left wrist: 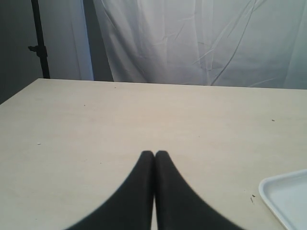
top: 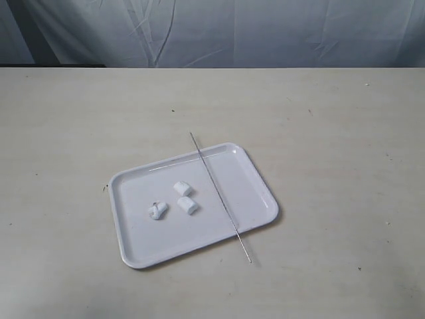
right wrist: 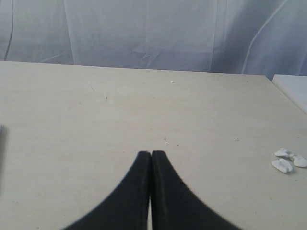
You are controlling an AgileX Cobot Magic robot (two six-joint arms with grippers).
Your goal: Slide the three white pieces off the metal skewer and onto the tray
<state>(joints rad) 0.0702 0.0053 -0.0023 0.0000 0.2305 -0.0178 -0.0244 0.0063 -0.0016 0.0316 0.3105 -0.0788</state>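
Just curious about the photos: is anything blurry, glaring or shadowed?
Exterior view: soft, even light; the tray shows a faint sheen along its far rim and a soft shadow at its right edge; the skewer looks crisp. Left wrist view: the left gripper is dark and blurred at its edges. Right wrist view: the right gripper looks the same.

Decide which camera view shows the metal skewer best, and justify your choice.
The exterior view: the metal skewer shows end to end, lying diagonally across the tray with both tips past the rim. The left wrist view catches only a tray corner, no skewer; the right wrist view shows none of it.
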